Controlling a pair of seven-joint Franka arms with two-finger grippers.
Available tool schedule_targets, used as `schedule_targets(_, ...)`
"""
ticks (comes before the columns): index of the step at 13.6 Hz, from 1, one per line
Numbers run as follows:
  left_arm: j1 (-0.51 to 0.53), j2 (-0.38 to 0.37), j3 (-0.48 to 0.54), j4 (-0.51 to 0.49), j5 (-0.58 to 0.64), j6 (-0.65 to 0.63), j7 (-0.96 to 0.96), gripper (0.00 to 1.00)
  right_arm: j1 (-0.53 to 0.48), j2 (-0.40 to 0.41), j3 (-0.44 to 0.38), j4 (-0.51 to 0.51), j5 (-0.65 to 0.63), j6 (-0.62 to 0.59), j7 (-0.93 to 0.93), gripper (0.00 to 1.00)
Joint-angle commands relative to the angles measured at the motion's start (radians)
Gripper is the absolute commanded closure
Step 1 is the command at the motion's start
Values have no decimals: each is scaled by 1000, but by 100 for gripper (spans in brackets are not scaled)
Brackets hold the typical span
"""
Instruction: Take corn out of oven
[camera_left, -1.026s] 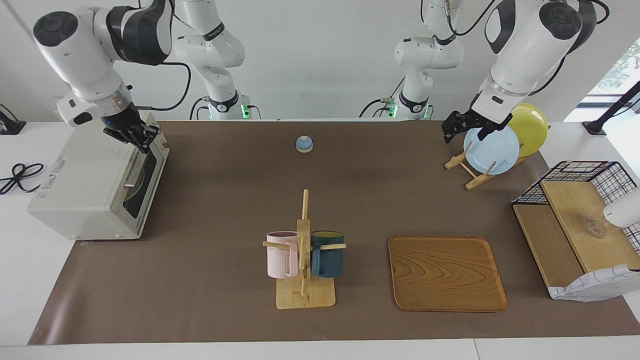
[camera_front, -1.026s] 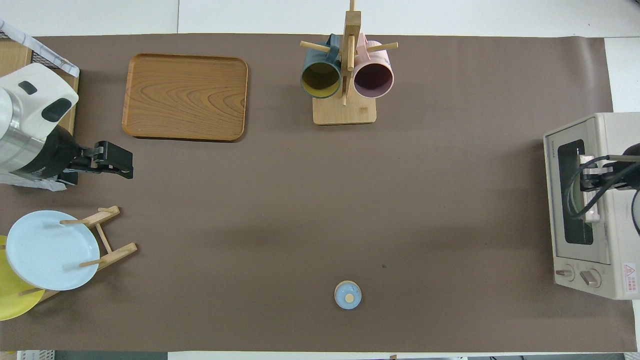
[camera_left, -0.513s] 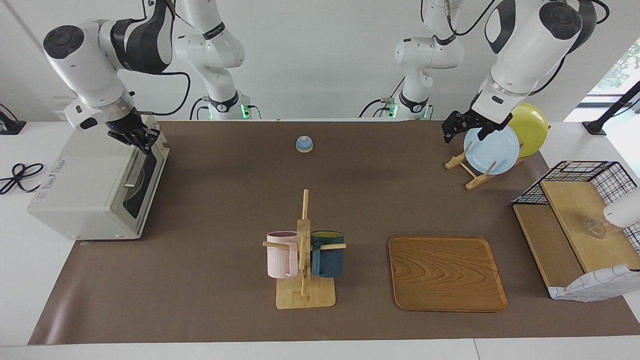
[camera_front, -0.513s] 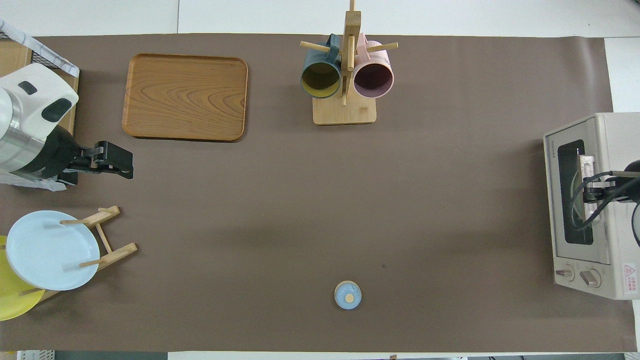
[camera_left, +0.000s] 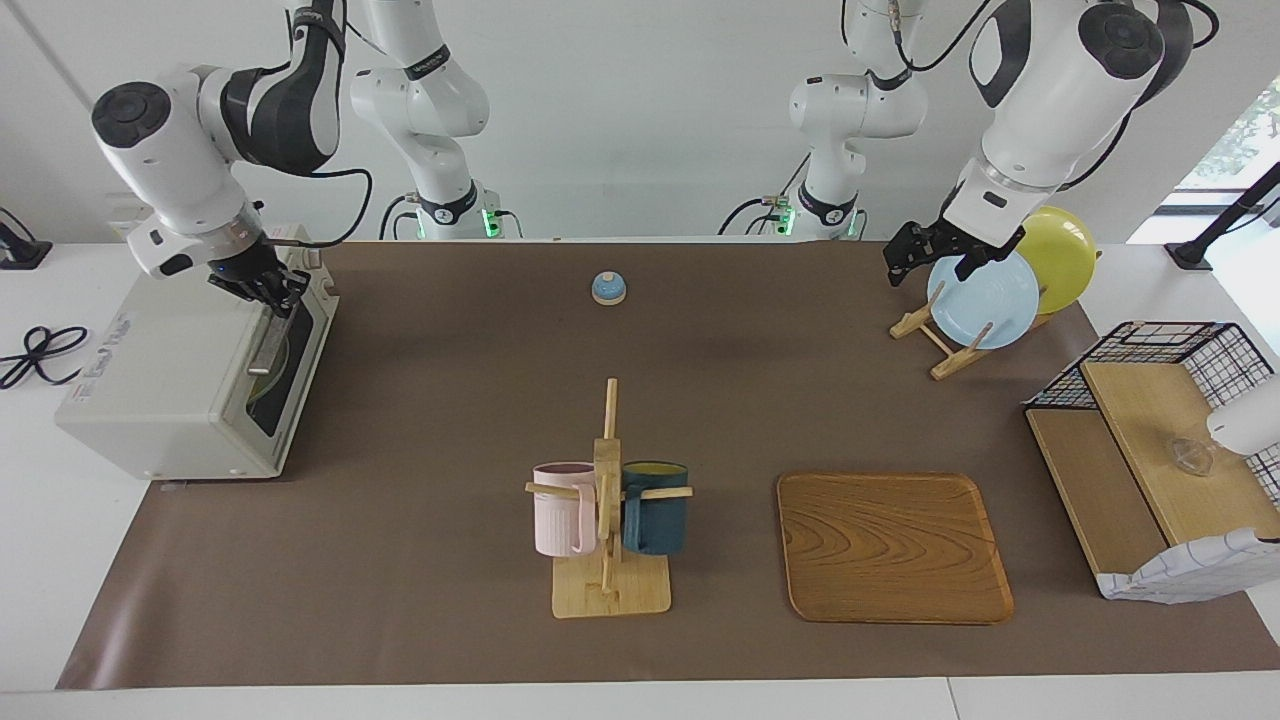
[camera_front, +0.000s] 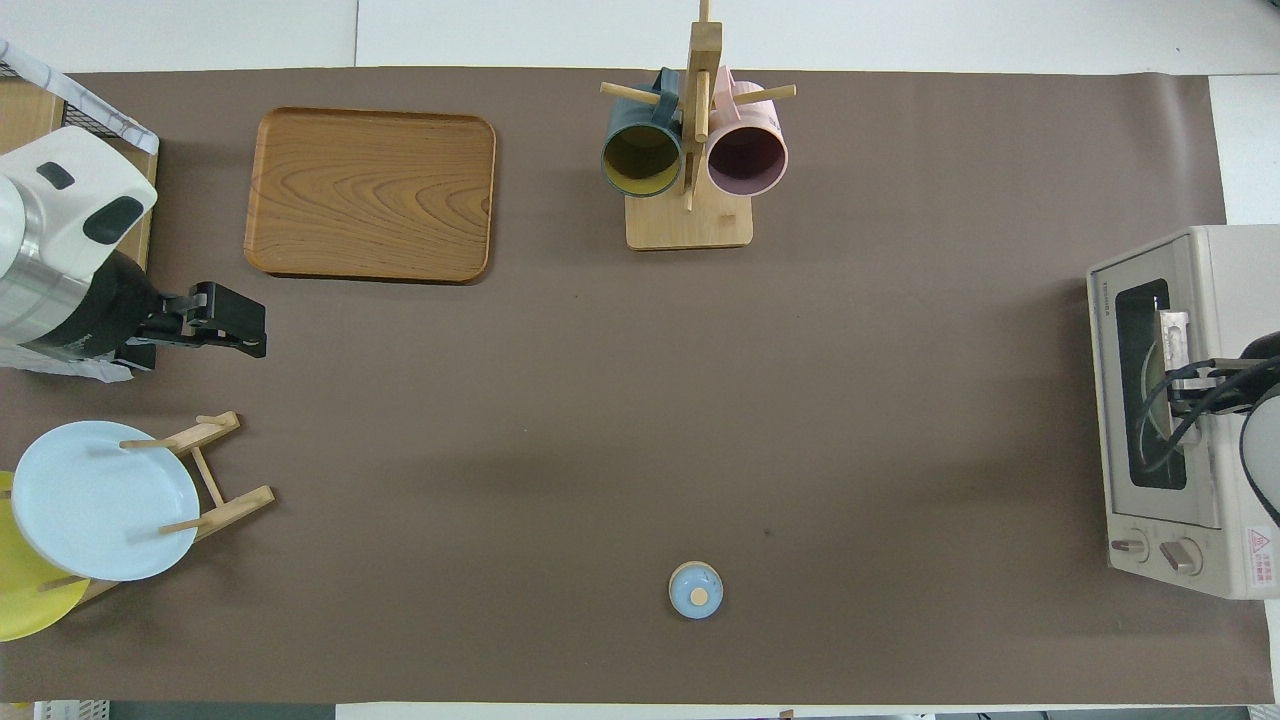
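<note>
The off-white oven stands at the right arm's end of the table, its dark glass door closed. My right gripper is shut and sits at the top of the door, by the end of the metal bar handle nearer the robots. I cannot tell whether it touches the bar. The corn is hidden; only a pale curved rim shows through the glass. My left gripper waits open and holds nothing, in the air beside the plate rack.
A plate rack holds a light blue plate and a yellow plate. A mug tree with a pink and a dark blue mug stands mid-table, a wooden tray beside it. A small blue knob lies near the robots. A wire shelf stands at the left arm's end.
My right gripper has slid along the oven's top front edge toward the robots and dipped slightly, uncovering more of the handle from above. The left arm has not moved.
</note>
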Motion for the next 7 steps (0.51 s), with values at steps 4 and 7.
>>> schedule_targets(4, 12, -14, -4, -9, -11, -1, 4, 0, -34, 3, 9, -44, -19, 64, -60, 100)
schedule_targets(7, 12, -14, -4, -9, -11, -1, 4, 0, -22, 22, 11, -69, -11, 114, -57, 100)
